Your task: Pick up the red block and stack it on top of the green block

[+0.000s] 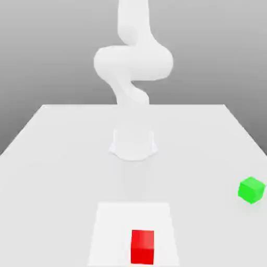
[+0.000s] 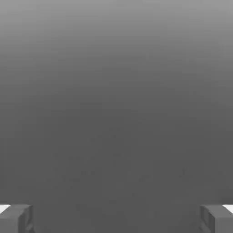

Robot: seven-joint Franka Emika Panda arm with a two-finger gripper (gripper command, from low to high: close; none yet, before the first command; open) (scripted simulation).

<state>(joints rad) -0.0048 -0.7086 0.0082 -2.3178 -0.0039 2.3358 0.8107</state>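
Note:
The red block (image 1: pixel 142 246) lies on the white table (image 1: pixel 57 156) near its front edge, in the middle of the exterior view. Well apart from it, the green block (image 1: pixel 252 189) rests at the exterior view's right, turned a little on the table. The white arm (image 1: pixel 133 62) rises from its round base (image 1: pixel 133 143) at the table's middle and runs up past the picture's upper edge. In the hand view my gripper (image 2: pixel 116 218) is open: its two grey fingertips (image 2: pixel 16 217) stand far apart with nothing between them, against plain grey background.
A paler rectangular patch (image 1: pixel 109 229) on the tabletop surrounds the red block. The table's far edge (image 1: pixel 133 106) lies behind the arm's base, and grey backdrop lies beyond it.

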